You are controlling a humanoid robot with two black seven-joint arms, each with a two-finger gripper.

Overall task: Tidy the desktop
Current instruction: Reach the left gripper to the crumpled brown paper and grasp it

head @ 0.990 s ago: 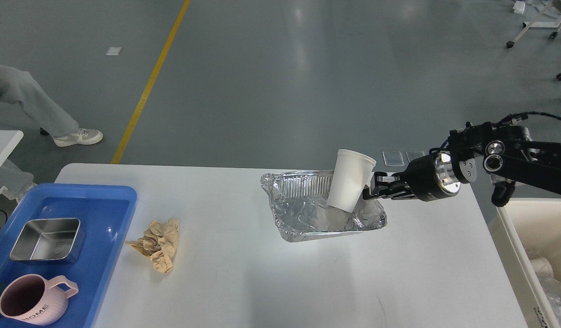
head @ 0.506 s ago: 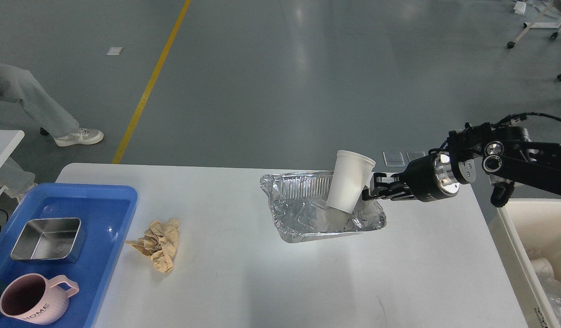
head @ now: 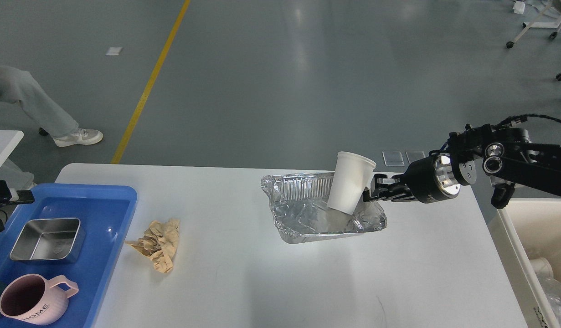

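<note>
I had the right gripper [head: 367, 191] with its jaws pinching the right side of the foil tray, with the tilted paper cup [head: 351, 182] in it, near the desk's [head: 262, 282] far edge, apparently needing carrying rightward to the bin [head: 512, 237].

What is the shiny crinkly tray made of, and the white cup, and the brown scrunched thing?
The tray looks like thin aluminium foil: silvery, wrinkled, with ribbed walls. The white cup seems to be matte paper, though it might be foam. The brown lump looks like crumpled paper or a napkin, dull and creased.
</note>
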